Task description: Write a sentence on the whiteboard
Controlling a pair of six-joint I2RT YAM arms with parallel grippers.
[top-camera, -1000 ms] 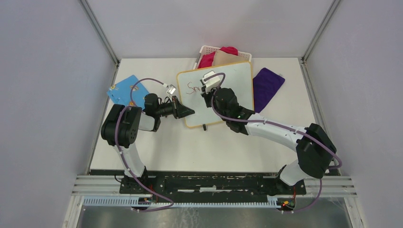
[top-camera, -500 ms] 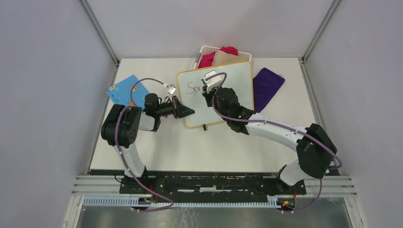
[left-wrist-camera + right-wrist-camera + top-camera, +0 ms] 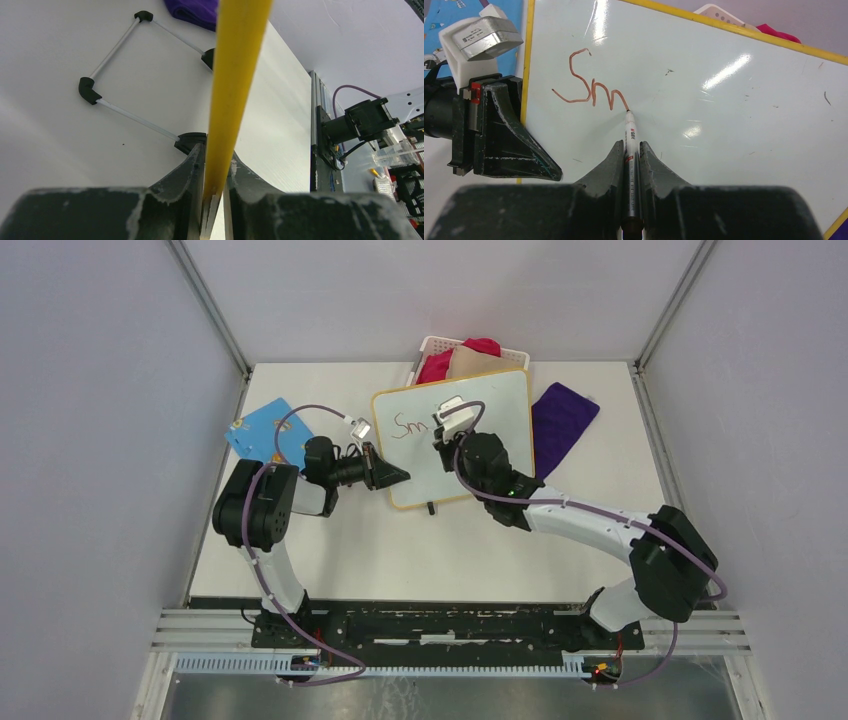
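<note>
Early stage: sentence point(image 3: 592, 93) reads only "Sm" (rest unwritten); right hand point(image 3: 630, 165) pinching marker point(image 3: 630, 142); left hand point(image 3: 216, 165) pinching whiteboard point(image 3: 490, 410) rim, 9 o'clock.

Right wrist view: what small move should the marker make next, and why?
Probably slide the marker a little rightward to start the next letter. The sentence reads only "Sm", the tip touches the whiteboard at the m's end, the right gripper is shut on the marker, and the left gripper clamps the rim.
</note>
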